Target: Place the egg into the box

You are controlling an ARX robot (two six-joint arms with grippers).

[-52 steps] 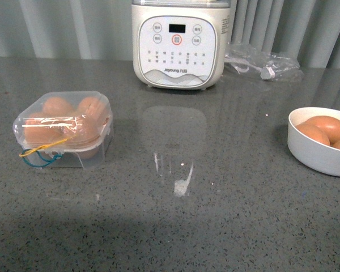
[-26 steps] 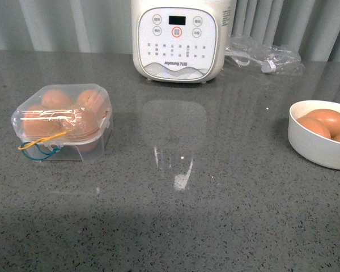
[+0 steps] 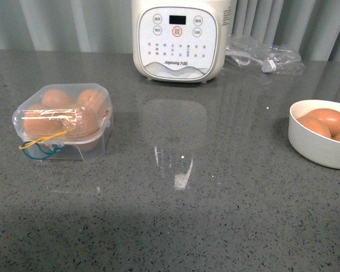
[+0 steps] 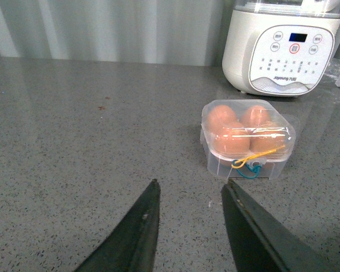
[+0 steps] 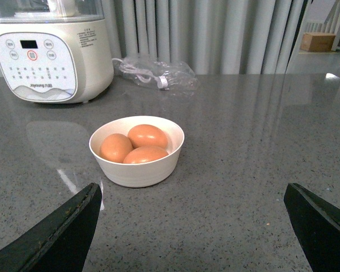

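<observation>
Box (image 3: 62, 122) lid shut – eggs inside, white bowl (image 3: 320, 148) – three eggs, both hands released.

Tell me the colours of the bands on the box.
Yellow and blue bands at the box front, clearest in the left wrist view.

Setting: a kitchen-style counter. A grey speckled stone worktop (image 3: 215, 215) is carrying a white countertop cooking appliance (image 3: 178, 39) at 12 o'clock and a white bowl (image 3: 317, 148) of eggs at 3 o'clock. Pale pleated curtains (image 5: 215, 34) are hanging behind.
</observation>
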